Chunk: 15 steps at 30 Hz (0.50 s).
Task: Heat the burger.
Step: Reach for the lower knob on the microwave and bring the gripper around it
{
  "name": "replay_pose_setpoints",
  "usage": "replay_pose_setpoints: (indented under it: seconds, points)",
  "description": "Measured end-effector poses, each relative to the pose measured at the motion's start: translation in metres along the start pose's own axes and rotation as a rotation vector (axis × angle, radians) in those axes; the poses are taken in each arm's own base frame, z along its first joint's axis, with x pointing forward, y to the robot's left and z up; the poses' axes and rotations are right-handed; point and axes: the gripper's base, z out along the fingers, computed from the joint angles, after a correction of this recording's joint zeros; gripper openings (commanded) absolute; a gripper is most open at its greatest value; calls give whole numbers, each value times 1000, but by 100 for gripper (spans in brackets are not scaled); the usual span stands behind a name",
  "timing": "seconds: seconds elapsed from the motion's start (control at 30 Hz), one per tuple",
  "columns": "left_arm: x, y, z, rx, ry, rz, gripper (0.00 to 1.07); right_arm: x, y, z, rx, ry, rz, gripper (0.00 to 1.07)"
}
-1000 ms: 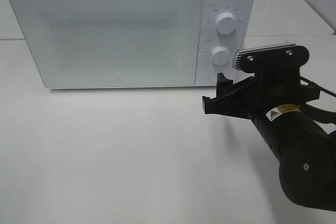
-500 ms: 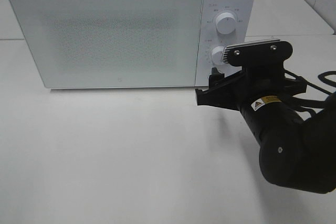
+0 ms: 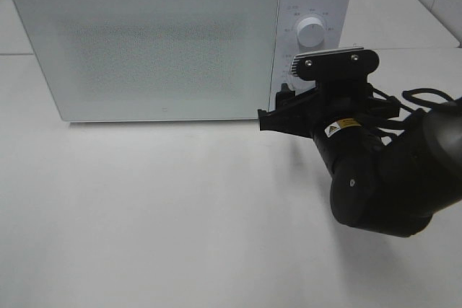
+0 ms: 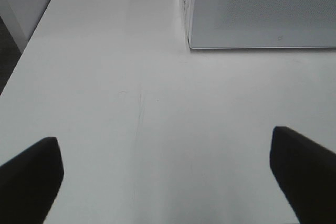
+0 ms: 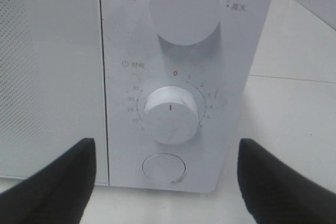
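- Right jaws stand open and empty, their fingers [image 5: 58, 182] wide apart to either side of the timer dial [image 5: 171, 114] and the round button [image 5: 164, 169] below it.
- Their arm [image 3: 375, 185] reaches to the control panel of the microwave [image 3: 144, 41], just under the upper dial [image 3: 311, 31]; whether anything touches cannot be told.
- Left jaws are open and empty over the surface [image 4: 131, 103], well back from the microwave.
- On the microwave the door [image 3: 159, 5] is shut.
- No view shows the burger; its place cannot be told.
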Motion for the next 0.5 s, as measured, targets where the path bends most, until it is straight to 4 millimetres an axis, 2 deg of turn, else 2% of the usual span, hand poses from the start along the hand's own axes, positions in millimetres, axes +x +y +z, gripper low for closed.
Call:
replay_pose_setpoints:
  seconds: [0.5]
  points:
    - [0, 0, 0, 0, 0, 0, 100, -2, 5, 35, 12, -31, 28, 75]
